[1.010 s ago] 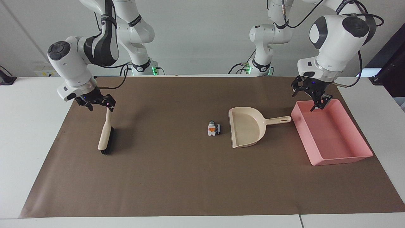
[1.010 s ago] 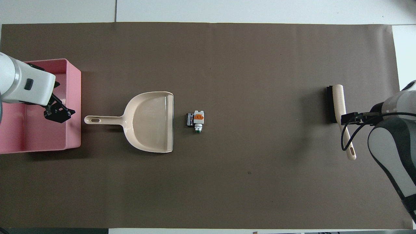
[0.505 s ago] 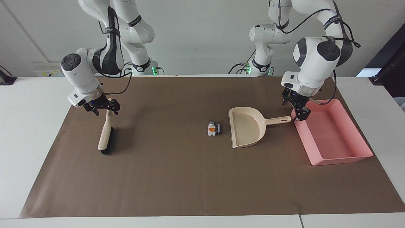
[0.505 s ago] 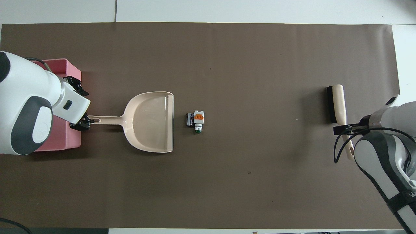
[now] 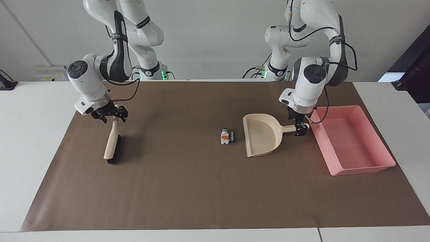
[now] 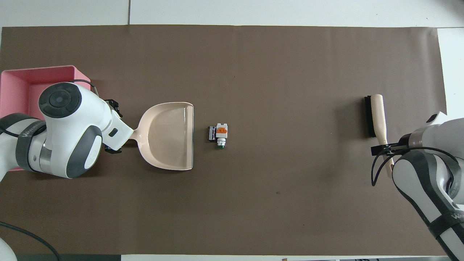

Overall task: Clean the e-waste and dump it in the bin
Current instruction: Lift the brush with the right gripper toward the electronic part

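The e-waste (image 5: 227, 136), a tiny white-grey scrap with an orange mark and a black one against it, lies mid-table just off the open mouth of the beige dustpan (image 5: 262, 134). The pink bin (image 5: 352, 148) stands at the left arm's end, beside the dustpan's handle. My left gripper (image 5: 300, 127) is down at the handle's tip, open, with a finger on each side of it. My right gripper (image 5: 112, 116) is open astride the top of the brush (image 5: 112, 144) handle at the right arm's end. In the overhead view the left arm covers the dustpan (image 6: 168, 136) handle.
A brown mat (image 5: 188, 188) covers most of the white table. The brush (image 6: 375, 116) lies with its black bristles toward the e-waste (image 6: 218, 133). The bin (image 6: 21, 78) is partly hidden under the left arm in the overhead view.
My left gripper swung from over the bin down to the dustpan's handle tip. My right gripper shifted slightly along the brush handle and its fingers drew in a little. The objects stayed put.
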`<control>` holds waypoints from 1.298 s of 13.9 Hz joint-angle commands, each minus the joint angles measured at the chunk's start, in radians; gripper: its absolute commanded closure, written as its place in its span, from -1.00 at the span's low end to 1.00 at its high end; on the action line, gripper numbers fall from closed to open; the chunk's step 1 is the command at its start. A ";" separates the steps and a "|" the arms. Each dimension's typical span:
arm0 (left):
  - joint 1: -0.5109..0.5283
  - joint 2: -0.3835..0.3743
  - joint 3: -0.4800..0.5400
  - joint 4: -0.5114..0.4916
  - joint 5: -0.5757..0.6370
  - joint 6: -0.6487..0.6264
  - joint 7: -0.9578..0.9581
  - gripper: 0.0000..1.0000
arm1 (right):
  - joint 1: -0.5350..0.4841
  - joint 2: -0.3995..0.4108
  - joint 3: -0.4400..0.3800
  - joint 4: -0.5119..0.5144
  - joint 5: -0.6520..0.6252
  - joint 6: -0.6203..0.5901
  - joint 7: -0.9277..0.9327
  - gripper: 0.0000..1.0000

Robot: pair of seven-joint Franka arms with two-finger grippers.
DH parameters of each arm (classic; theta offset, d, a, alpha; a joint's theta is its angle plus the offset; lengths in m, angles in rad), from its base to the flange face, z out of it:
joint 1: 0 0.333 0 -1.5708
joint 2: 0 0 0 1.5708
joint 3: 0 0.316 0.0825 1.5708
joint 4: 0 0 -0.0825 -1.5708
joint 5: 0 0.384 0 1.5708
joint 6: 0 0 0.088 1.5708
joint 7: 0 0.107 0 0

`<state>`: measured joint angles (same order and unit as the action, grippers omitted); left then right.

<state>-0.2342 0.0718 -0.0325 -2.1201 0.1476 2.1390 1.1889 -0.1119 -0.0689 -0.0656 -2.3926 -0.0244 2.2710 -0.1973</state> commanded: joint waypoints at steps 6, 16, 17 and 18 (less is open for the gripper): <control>-0.036 0.017 0.011 -0.058 0.093 0.076 -0.104 -0.85 | -0.018 -0.017 0.009 -0.020 0.056 0.007 -0.013 0.88; -0.051 0.016 0.011 -0.064 0.093 0.073 -0.106 -0.13 | 0.162 0.004 0.020 0.202 0.064 -0.234 0.203 1.00; -0.056 0.014 0.010 -0.066 0.093 0.072 -0.107 0.04 | 0.204 0.003 0.021 0.210 0.064 -0.244 0.257 1.00; -0.059 0.014 0.009 -0.066 0.093 0.070 -0.106 0.29 | 0.256 0.003 0.021 0.216 0.060 -0.248 0.312 1.00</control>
<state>-0.2722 0.0973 -0.0323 -2.1638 0.2164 2.1881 1.1063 0.0855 -0.0696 -0.0455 -2.1985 0.0347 2.0431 0.0362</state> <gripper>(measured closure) 0.396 0.744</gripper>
